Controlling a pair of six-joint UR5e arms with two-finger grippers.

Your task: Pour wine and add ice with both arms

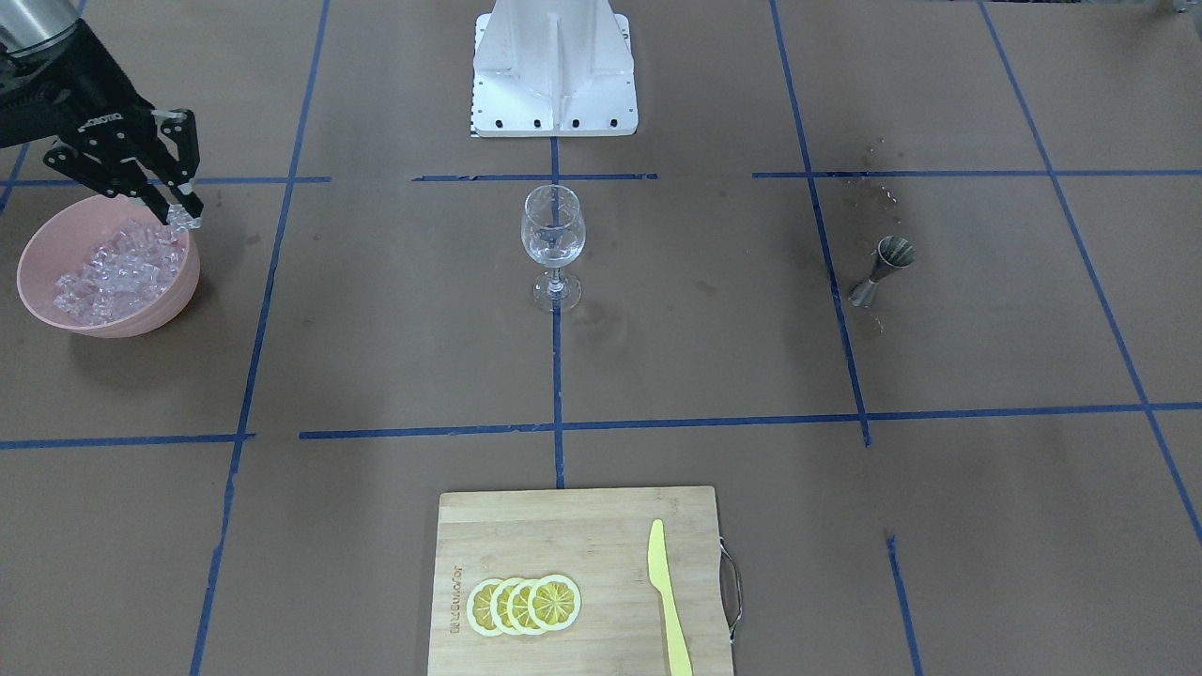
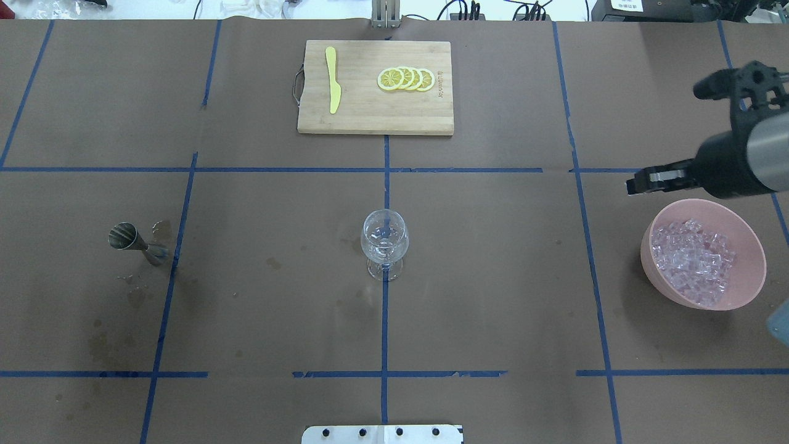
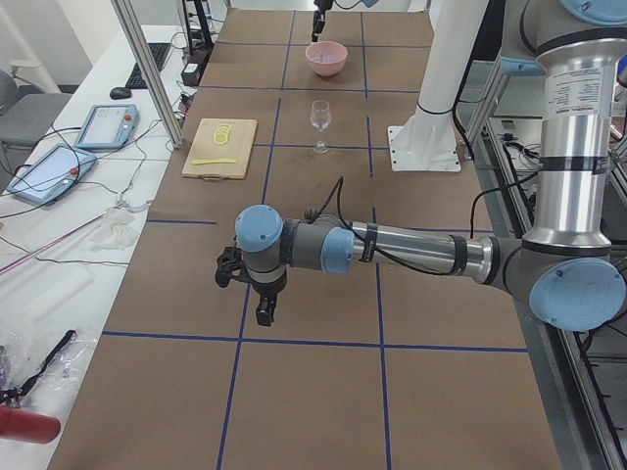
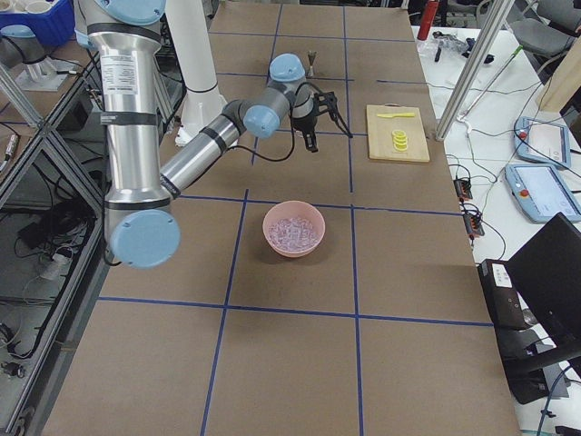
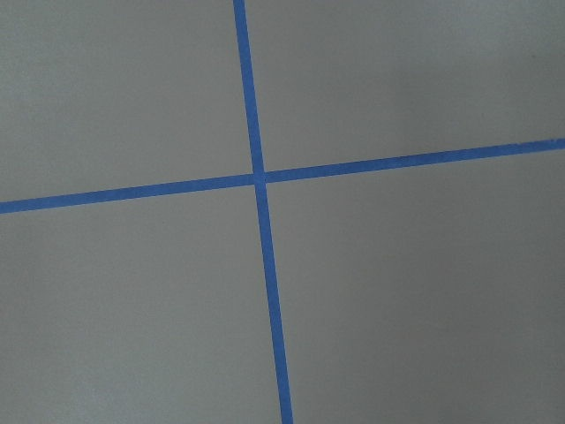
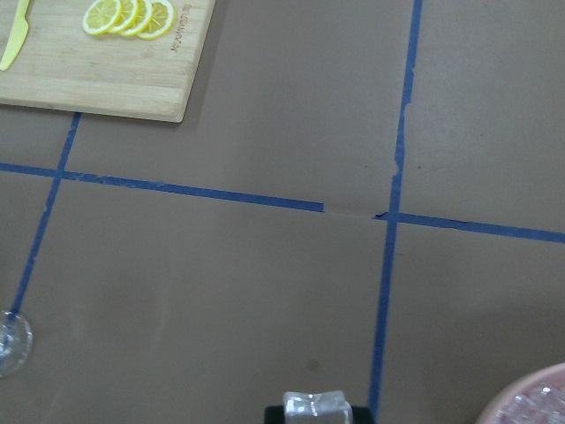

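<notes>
Clear ice chunk pinched in right tool, angled down above rim of pink bowl, left tool empty, open or closed state unclear

Silver-grey arms — light-blue joint caps

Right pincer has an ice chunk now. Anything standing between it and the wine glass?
Nothing visible does. The right pincer holds the ice chunk by the pink bowl's rim, and only bare table lies between there and the glass. The jigger stands beyond the glass, and the cutting board lies off to the side.
</notes>
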